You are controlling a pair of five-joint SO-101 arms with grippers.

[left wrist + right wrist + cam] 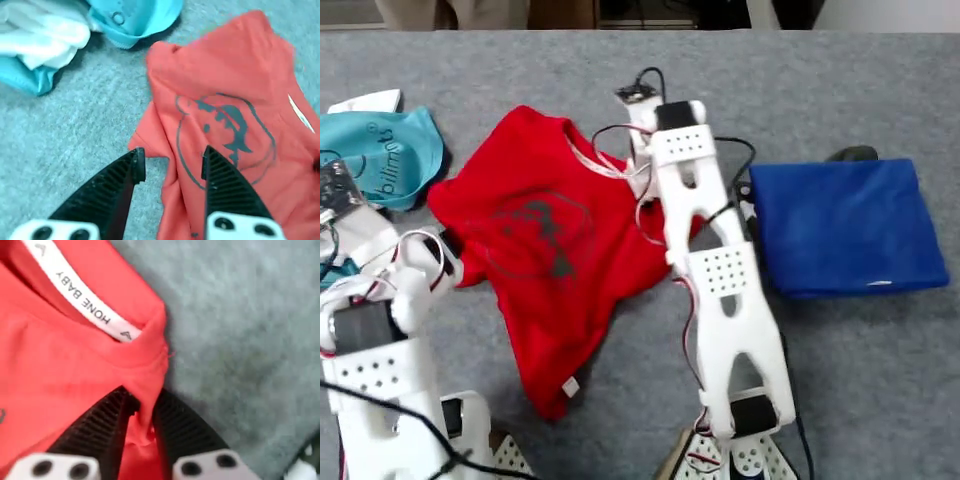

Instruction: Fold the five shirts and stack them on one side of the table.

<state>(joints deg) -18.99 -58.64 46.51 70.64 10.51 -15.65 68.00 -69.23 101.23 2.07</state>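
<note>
Open table (865, 390) — beyond it, blue shirt (840, 225)

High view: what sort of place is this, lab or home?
Likely a robot lab bench, not a home: a grey fabric-covered table, the white left arm and right arm with loose wiring, and shirts laid out as test pieces: red shirt spread, blue shirt folded, teal shirt bunched.
</note>
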